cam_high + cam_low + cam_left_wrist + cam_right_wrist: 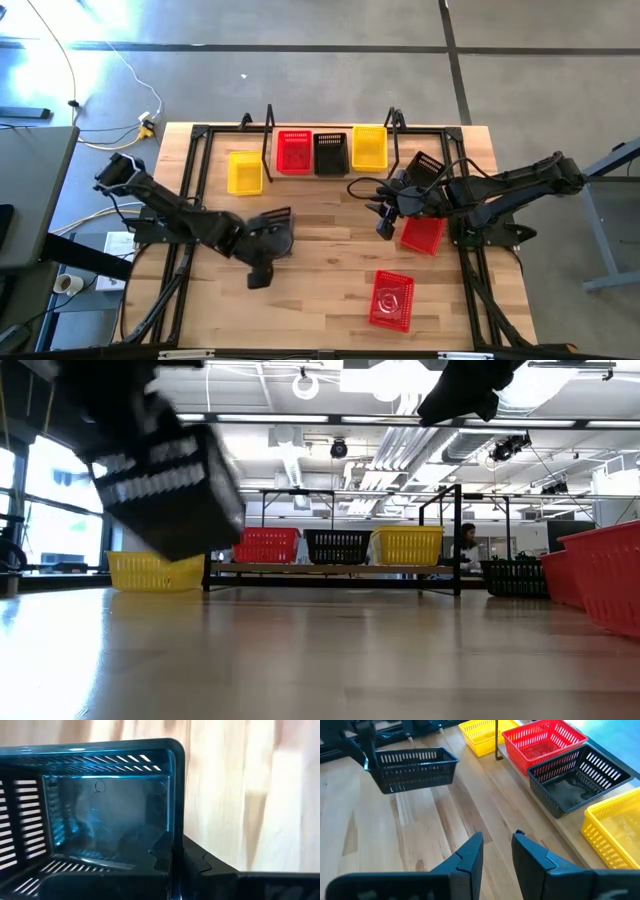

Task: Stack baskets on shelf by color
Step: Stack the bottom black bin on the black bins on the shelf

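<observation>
Where the tabletop (330, 255) begins on its left side, we see a yellow basket (245, 172) resting on the wood just outside the shelf's left wire frame (268, 140); in front of it, nearer the table's middle, the left gripper (262, 262) is clamped on the rim of a black basket (272, 232), and in the low view that basket hangs tilted clear of the wood; in the left wrist view we look straight into its slotted interior, with one wall pinched between the dark fingers (165, 855). Moving right, we come to the shelf (330, 172), a pale plank carrying three baskets side by side: a red basket (294, 152) at its left end, a second black basket (329, 153) in the middle, and a second yellow basket (369, 147) at the right end. Right of the shelf's right frame, another black basket (426, 165) sits on the table beside the right arm. The right gripper (383, 222) hovers near the table's middle right, its fingers (470, 852) a little apart and holding nothing; a further red basket (423, 234) lies just beside it, partly under the arm; another red one (392, 300) sits well apart from it, nearer the front edge.
</observation>
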`<state>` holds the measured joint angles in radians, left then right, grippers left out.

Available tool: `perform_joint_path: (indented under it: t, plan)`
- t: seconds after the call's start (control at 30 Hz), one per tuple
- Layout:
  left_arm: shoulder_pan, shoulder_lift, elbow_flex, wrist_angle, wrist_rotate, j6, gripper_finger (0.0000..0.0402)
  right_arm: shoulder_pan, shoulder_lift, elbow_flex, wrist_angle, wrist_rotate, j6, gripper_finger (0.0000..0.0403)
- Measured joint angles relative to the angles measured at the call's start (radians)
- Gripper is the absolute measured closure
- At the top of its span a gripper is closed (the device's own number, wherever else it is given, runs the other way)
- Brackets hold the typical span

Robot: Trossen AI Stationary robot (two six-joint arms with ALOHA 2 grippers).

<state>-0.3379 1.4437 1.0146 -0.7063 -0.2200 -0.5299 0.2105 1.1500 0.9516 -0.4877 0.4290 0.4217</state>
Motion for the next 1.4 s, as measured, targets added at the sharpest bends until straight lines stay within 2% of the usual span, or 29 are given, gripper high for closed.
perform_joint_path:
  t: [0.13,0.4,0.77,0.93,1.2,1.4]
  plan:
    - [0.075,0.0,0.093,0.001,-0.015,0.087,0.0401,0.0,0.0,0.0,0.0,0.018,-0.001,0.0313]
    - [0.239,0.0,0.228,0.016,-0.038,0.29,0.0401,0.0,0.0,0.0,0.0,0.13,0.024,0.0313]
    - [0.467,0.0,0.255,0.235,-0.032,0.479,0.0401,-0.011,0.0,0.0,0.0,0.367,0.023,0.0313]
    - [0.56,0.0,0.26,0.322,0.016,0.5,0.0401,-0.055,0.0,0.0,-0.001,0.36,-0.018,0.0313]
    - [0.695,0.045,0.387,0.251,0.079,0.551,0.0401,-0.146,0.0,0.0,-0.001,0.332,-0.055,0.0313]
    - [0.734,0.116,0.441,0.215,0.121,0.572,0.0401,-0.208,0.0,0.0,-0.002,0.261,-0.075,0.0313]
